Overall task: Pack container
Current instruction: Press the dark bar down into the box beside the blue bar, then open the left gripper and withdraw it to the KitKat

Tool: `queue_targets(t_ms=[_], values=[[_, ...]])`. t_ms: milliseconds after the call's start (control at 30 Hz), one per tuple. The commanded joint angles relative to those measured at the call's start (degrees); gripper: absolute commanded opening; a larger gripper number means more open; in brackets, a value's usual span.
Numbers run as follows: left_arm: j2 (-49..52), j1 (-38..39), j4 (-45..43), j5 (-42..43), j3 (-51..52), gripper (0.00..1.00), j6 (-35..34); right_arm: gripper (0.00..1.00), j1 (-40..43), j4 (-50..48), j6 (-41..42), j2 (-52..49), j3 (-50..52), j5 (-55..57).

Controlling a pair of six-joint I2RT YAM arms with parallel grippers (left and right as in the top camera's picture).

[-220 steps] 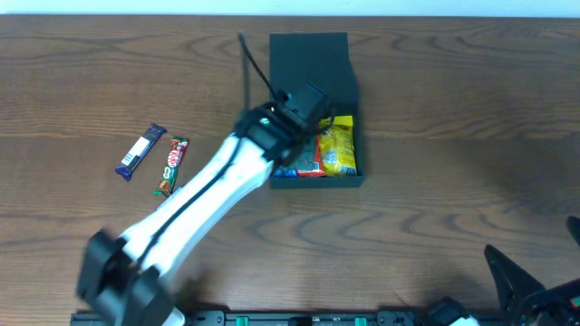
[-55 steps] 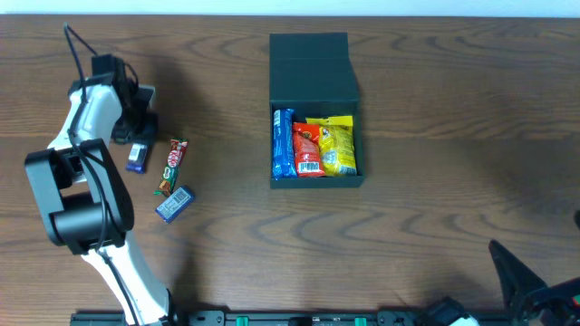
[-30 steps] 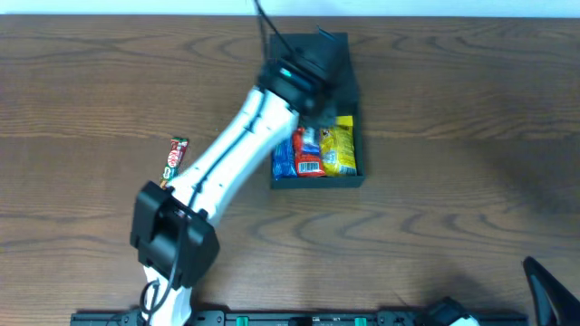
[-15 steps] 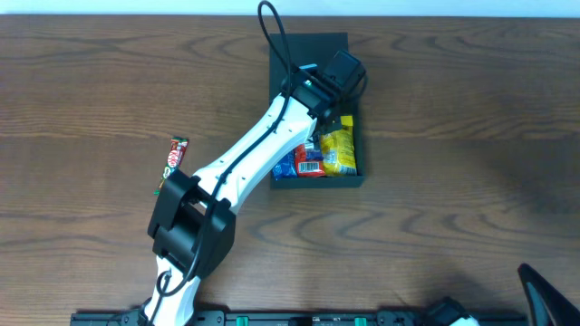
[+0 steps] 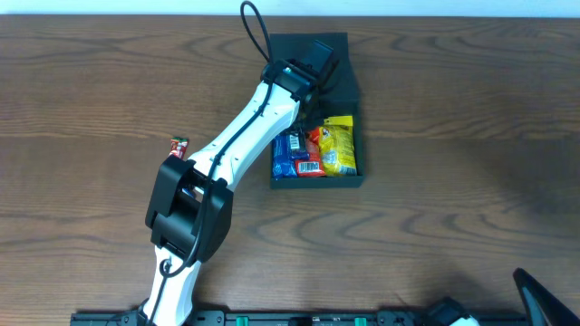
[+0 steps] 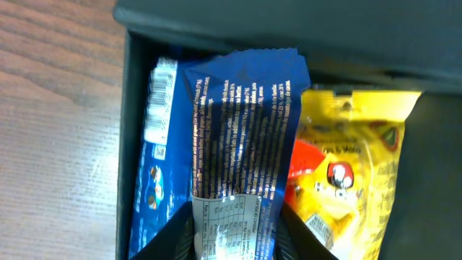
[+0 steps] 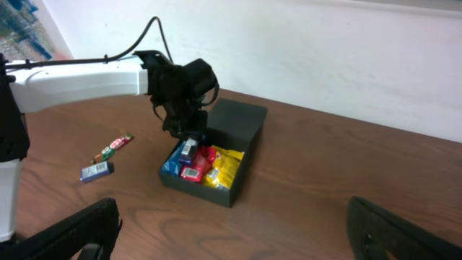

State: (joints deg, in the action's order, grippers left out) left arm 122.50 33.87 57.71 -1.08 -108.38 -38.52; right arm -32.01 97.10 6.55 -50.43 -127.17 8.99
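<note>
Just below left gripper's (image 6: 234, 242) packet (image 6: 242, 137): container (image 5: 317, 180)

The left claw (image 7: 186, 139) hangs over the container (image 7: 242, 121), clamped on a blue packet (image 7: 189, 149). Just beneath it lie a red packet (image 7: 193, 172) and a yellow packet (image 7: 221, 169); well apart from it, a red-green bar (image 7: 115, 146) and a blue wrapper (image 7: 95, 171).

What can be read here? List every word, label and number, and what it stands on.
No text can be read anywhere.
Fine white print on the dark blue packet: too blurred.
Barcode on the light blue packet: digits unreadable.
Lettering on the yellow packet: blurred.
Logo on the red and green bar: too small.
</note>
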Motion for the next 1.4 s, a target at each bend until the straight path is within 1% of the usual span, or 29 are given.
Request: queue_targets(t_ms=[0, 133, 300, 333, 367, 400, 500, 567, 633, 733, 833, 900, 933, 967, 1033, 1067, 1133, 1167, 1267, 1367], values=[[1.29, 0.17, 0.98, 1.22, 0.02, 0.06, 1.42, 0.99, -0.22, 0.17, 0.33, 0.15, -0.28, -0.28], [1.90, 0.17, 2.36, 4.02, 0.04, 0.06, 1.49, 0.99, -0.22, 0.17, 0.74, 0.15, -0.26, -0.42], [1.90, 0.22, 2.97, 5.27, 0.11, 0.07, 1.46, 0.99, -0.22, 0.17, 0.72, 0.15, -0.26, -0.44], [1.90, 0.20, 3.08, 5.25, 0.11, 0.16, 1.46, 0.99, -0.22, 0.17, 0.70, 0.15, -0.26, -0.44], [1.90, 0.17, 3.15, 5.22, 0.11, 0.32, 1.49, 0.99, -0.22, 0.15, 0.70, 0.15, -0.26, -0.44], [1.90, 0.17, 3.15, 5.22, 0.11, 0.45, 1.51, 0.99, -0.22, 0.17, 0.70, 0.15, -0.26, -0.44], [1.90, 0.17, 3.13, 5.25, 0.11, 0.59, 1.51, 0.99, -0.22, 0.17, 0.70, 0.15, -0.26, -0.44], [1.86, 0.17, 3.15, 5.22, 0.00, 0.63, 1.53, 0.99, -0.22, 0.15, 0.70, 0.15, -0.26, -0.44], [1.84, 0.17, 3.19, 5.49, -0.17, 0.64, 2.36, 0.99, -0.22, 0.17, 0.68, 0.15, -0.26, -0.42], [0.85, 0.15, 3.19, 5.62, -0.44, 0.61, 2.84, 0.99, -0.22, 0.17, 0.68, 0.15, -0.26, -0.42], [-1.29, 0.17, 3.26, 5.62, -2.21, 0.53, 5.27, 0.99, -0.22, 0.17, 0.66, 0.15, -0.26, -0.42], [-3.45, 0.17, 4.83, 5.29, -4.33, 0.54, 8.48, 0.99, -0.22, 0.17, 0.66, 0.15, -0.26, -0.42], [-5.01, 0.17, 6.49, 3.69, -5.51, 0.54, 9.99, 0.99, -0.22, 0.17, 0.66, 0.15, -0.26, -0.42], [-6.47, 0.17, 8.26, 1.16, -6.40, 0.54, 10.51, 0.99, -0.22, 0.17, 0.66, 0.15, -0.26, -0.44], [-9.90, 0.17, 11.15, -4.87, -7.39, 0.59, 12.46, 0.99, -0.22, 0.17, 0.68, 0.15, -0.26, -0.44], [-12.50, 0.11, 12.39, -7.78, -7.39, 0.61, 15.04, 0.99, -0.22, 0.17, 0.66, 0.15, -0.26, -0.44], [-16.63, -0.24, 14.29, -9.88, -7.39, 0.63, 19.91, 0.99, -0.22, 0.17, 0.66, 0.15, -0.26, -0.44], [-18.10, -0.50, 15.13, -10.36, -7.39, 0.64, 21.31, 0.99, -0.22, 0.17, 0.66, 0.15, -0.26, -0.46], [-23.26, -2.32, 19.85, -12.55, -7.21, 0.64, 23.30, 0.99, -0.22, 0.17, 0.63, 0.15, -0.26, -0.46], [-26.73, -5.35, 25.38, -12.90, -5.86, 0.60, 24.20, 0.99, -0.22, 0.17, -0.87, 0.15, -0.26, -1.38]])
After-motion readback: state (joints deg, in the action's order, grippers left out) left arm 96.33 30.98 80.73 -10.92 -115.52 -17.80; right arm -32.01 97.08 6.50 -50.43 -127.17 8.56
